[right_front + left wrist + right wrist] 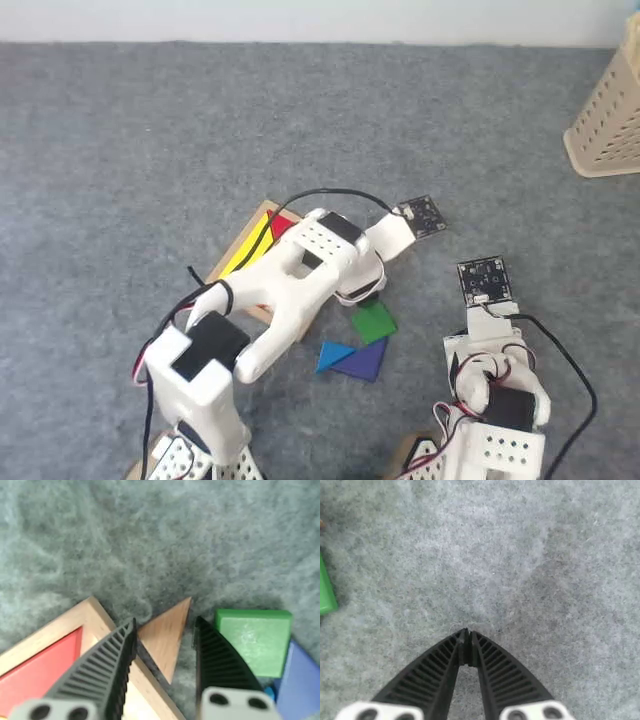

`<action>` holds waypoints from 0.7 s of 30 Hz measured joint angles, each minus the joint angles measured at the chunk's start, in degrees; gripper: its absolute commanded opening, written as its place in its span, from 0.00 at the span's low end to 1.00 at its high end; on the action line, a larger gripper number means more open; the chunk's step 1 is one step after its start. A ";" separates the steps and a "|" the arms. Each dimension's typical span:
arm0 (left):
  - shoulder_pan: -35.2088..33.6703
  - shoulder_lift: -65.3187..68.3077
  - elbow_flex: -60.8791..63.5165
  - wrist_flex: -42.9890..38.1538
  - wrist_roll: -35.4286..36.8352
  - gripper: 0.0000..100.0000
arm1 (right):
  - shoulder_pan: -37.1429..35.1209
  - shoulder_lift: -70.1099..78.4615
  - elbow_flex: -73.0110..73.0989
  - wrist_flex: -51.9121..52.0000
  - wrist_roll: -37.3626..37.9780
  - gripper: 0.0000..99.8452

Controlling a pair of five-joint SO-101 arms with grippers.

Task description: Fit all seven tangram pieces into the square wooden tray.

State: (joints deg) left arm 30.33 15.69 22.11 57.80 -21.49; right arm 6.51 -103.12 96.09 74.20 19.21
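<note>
Left hand [165, 622] hangs with fingers apart, either side of a plain wooden triangle [167, 640] lying on the grey surface [120, 150] just beside the tray [95, 612]. In the high view the tray, left of centre, holds a yellow piece [240, 258] and a red piece [282, 227]. A green square [373, 322], blue triangle [333, 354] and purple piece [368, 360] lie loose to its lower right. Right hand [468, 636] is closed, empty.
</note>
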 measured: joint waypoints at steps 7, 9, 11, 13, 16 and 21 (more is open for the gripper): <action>0.44 3.34 -4.48 5.45 7.56 0.11 | 0.00 0.00 0.00 0.00 0.00 0.01; 0.79 3.87 -5.10 6.15 9.32 0.09 | 0.00 0.00 0.00 0.00 0.00 0.01; 1.14 3.87 -5.27 6.59 10.64 0.07 | 0.00 0.00 0.00 0.00 0.00 0.01; 1.14 3.87 -5.27 6.68 11.87 0.06 | 0.00 0.00 0.00 0.00 0.00 0.01; 1.14 3.87 -5.27 6.77 12.22 0.05 | 0.00 0.00 0.00 0.00 0.00 0.01; 1.05 1.67 -5.10 6.51 12.48 0.04 | 0.00 0.00 0.00 0.00 0.00 0.01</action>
State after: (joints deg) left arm 31.38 17.36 17.01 64.31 -9.01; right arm 6.51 -103.12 96.09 74.20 19.21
